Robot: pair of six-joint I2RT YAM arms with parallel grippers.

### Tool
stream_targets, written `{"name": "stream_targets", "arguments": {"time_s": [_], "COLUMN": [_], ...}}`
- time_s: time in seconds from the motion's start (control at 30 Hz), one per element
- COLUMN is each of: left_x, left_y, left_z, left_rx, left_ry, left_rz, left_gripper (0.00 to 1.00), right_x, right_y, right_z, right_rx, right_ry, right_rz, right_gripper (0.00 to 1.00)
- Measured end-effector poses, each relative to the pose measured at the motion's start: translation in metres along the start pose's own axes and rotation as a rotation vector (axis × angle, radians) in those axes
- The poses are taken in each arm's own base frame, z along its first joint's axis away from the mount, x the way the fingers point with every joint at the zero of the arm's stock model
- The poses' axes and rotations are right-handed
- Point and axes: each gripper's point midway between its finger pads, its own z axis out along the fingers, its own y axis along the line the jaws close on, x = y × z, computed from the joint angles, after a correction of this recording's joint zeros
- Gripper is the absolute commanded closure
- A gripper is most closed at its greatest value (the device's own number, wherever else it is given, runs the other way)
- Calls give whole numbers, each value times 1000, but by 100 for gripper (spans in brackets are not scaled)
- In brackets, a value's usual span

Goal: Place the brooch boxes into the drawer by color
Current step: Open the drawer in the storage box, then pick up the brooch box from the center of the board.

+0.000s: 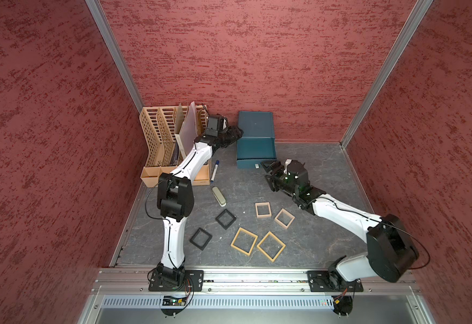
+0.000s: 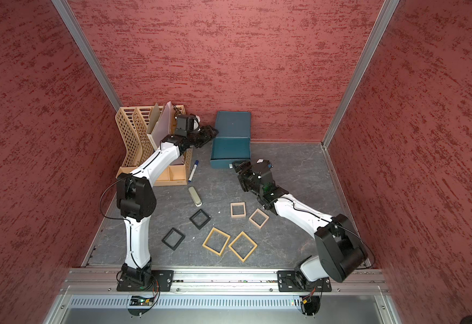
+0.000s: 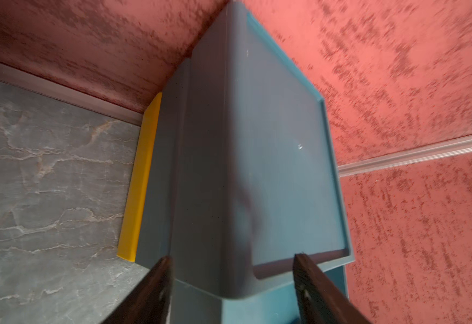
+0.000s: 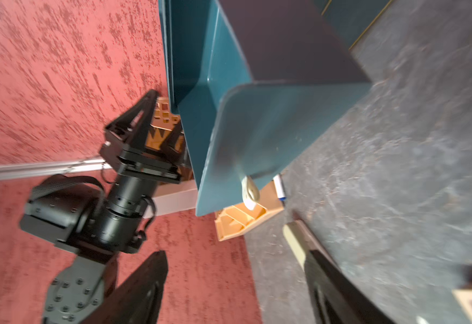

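Observation:
The dark teal drawer chest (image 1: 256,127) stands by the back wall. Its top drawer (image 1: 270,154) is pulled out and looks empty. Just off that drawer's silver pull (image 4: 250,190), my right gripper (image 1: 265,170) is open, with nothing between its fingers (image 4: 145,280). My left gripper (image 1: 237,134) is at the chest's upper left edge. Its jaws stand apart on either side of the chest's corner (image 3: 229,280). The brooch boxes all lie on the floor in front: two black (image 1: 225,219) (image 1: 200,238), two pale beige (image 1: 263,210) (image 1: 284,218) and two larger tan (image 1: 244,241) (image 1: 271,246).
A beige slotted file rack (image 1: 170,146) holding sheets stands left of the chest, under my left arm. A blue-capped marker (image 1: 214,171) and a grey-green eraser-like block (image 1: 219,196) lie between the rack and the boxes. A yellow strip (image 3: 139,182) shows beside the chest's base. Red walls enclose three sides.

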Motion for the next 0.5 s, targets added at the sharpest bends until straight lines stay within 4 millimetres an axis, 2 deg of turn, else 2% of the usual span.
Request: {"name": "stream_targets", "arguments": {"time_s": [0.13,0.27,0.4,0.5], "left_x": [-10,-15,-4,11], "left_y": [-14,-25,-18,-6], "left_z": [-28,-63,-91,-108], "left_rx": [10,14,-14,-46], "left_ry": [-43,-90,-112,-115], "left_rz": [12,19,6,-5], "left_gripper": [24,24,24,24], "right_x": [0,2,9,20], "right_y": [-5,-16,-29,-52], "right_z": [-19,-27,-33,-36], "right_rx": [63,162,278,378], "right_ry": [-4,25,79,137], "right_rz": [-120,-274,-444,-554], "right_gripper": [7,2,2,1]}}
